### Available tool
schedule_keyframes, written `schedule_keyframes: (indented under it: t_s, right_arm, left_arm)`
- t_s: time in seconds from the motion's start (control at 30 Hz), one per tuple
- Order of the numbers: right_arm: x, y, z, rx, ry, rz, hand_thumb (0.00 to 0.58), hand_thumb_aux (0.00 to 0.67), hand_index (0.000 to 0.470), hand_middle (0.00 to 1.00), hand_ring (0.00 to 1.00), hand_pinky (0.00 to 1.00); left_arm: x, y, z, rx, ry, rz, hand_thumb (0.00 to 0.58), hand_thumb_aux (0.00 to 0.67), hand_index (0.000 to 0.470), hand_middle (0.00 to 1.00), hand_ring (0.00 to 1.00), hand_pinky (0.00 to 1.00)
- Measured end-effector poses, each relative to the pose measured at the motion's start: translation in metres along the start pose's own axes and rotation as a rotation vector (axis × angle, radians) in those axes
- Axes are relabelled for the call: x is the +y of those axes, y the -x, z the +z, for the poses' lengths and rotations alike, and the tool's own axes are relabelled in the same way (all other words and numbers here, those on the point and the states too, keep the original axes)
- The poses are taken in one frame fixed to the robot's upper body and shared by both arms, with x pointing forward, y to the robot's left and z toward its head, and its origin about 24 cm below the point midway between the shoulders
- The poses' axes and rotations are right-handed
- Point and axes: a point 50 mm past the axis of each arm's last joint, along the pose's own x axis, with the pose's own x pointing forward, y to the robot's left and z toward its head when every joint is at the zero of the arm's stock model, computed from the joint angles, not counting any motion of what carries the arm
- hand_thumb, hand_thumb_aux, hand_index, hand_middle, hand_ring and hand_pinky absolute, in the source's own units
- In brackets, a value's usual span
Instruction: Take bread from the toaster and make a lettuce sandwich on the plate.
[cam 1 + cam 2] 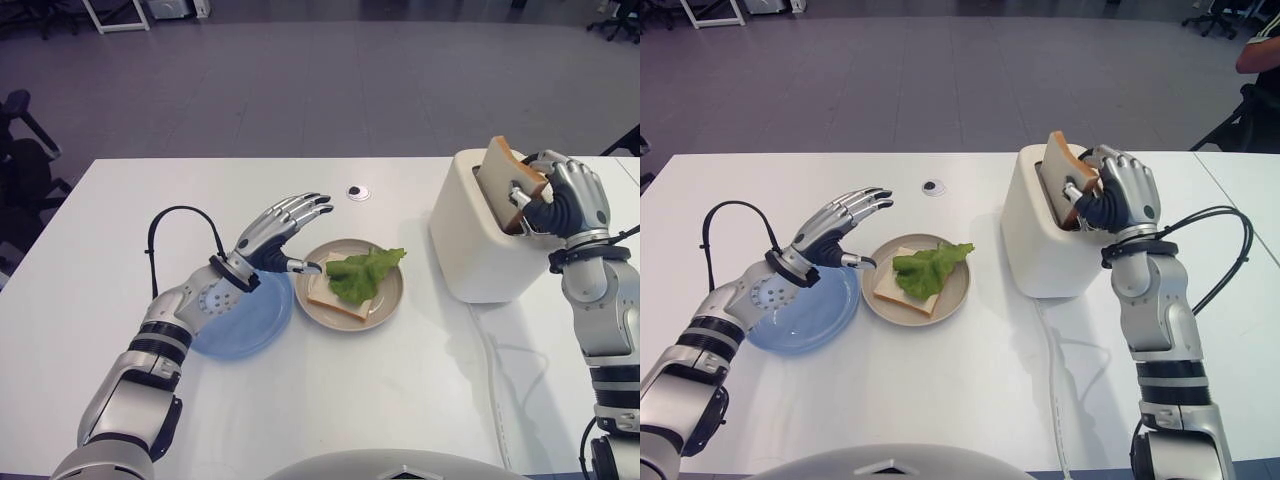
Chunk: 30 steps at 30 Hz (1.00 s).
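A white toaster [480,250] stands on the right of the table. My right hand [565,200] is shut on a slice of bread [508,175] that sticks up tilted out of the toaster's top. A beige plate [385,305] in the middle holds another bread slice [325,297] with a lettuce leaf [362,273] lying on it. My left hand [275,235] hovers open just left of the plate, fingers stretched out, holding nothing.
A blue plate [250,325] lies under my left forearm, beside the beige plate. A small black and white round object [358,192] sits farther back. The toaster's white cable [490,370] runs toward the table's near edge. A black cable [180,225] loops over my left arm.
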Motion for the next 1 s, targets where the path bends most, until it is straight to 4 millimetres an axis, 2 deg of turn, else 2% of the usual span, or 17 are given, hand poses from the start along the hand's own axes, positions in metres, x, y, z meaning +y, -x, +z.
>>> schedule_keyframes:
  t_s: [0.1, 0.2, 0.3, 0.43, 0.6, 0.7, 0.83, 0.9, 1.0]
  right_arm:
    - [-0.014, -0.004, 0.009, -0.054, -0.051, -0.112, 0.58, 0.67, 0.47, 1.0, 1.0, 1.0]
    - [-0.026, -0.007, 0.027, -0.149, -0.164, -0.192, 0.58, 0.67, 0.47, 1.0, 1.0, 1.0]
    - [-0.028, -0.005, 0.045, -0.24, -0.321, -0.175, 0.58, 0.67, 0.47, 1.0, 1.0, 1.0]
    - [-0.019, -0.003, 0.064, -0.328, -0.443, -0.089, 0.58, 0.67, 0.47, 1.0, 1.0, 1.0]
    - [0.016, 0.005, 0.095, -0.415, -0.582, 0.138, 0.58, 0.67, 0.47, 1.0, 1.0, 1.0]
    - [0.04, 0.011, 0.107, -0.415, -0.636, 0.263, 0.58, 0.67, 0.47, 1.0, 1.0, 1.0]
    - [0.077, 0.02, 0.115, -0.371, -0.701, 0.404, 0.58, 0.67, 0.47, 1.0, 1.0, 1.0]
    - [0.086, 0.021, 0.116, -0.356, -0.715, 0.428, 0.58, 0.67, 0.47, 1.0, 1.0, 1.0]
    - [0.109, 0.027, 0.118, -0.324, -0.741, 0.5, 0.58, 0.67, 0.47, 1.0, 1.0, 1.0]
  left_arm:
    - [0.001, -0.002, 0.002, -0.008, 0.029, 0.031, 0.0, 0.0, 0.0, 0.0, 0.0, 0.0]
    - [0.009, -0.002, 0.003, -0.024, 0.065, 0.089, 0.0, 0.0, 0.0, 0.0, 0.0, 0.0]
    - [0.017, -0.003, 0.004, -0.043, 0.098, 0.136, 0.0, 0.0, 0.0, 0.0, 0.0, 0.0]
    - [0.027, -0.003, 0.005, -0.064, 0.151, 0.206, 0.0, 0.0, 0.0, 0.0, 0.0, 0.0]
    - [0.05, 0.002, 0.015, -0.172, 0.367, 0.344, 0.0, 0.0, 0.0, 0.0, 0.0, 0.0]
    - [0.058, 0.009, 0.026, -0.266, 0.523, 0.366, 0.0, 0.0, 0.0, 0.0, 0.0, 0.0]
    - [0.057, 0.02, 0.037, -0.368, 0.679, 0.267, 0.0, 0.0, 0.0, 0.0, 0.0, 0.0]
    - [0.056, 0.022, 0.041, -0.401, 0.71, 0.217, 0.0, 0.0, 0.0, 0.0, 0.0, 0.0]
    - [0.044, 0.028, 0.046, -0.429, 0.719, 0.082, 0.0, 0.0, 0.0, 0.0, 0.0, 0.0]
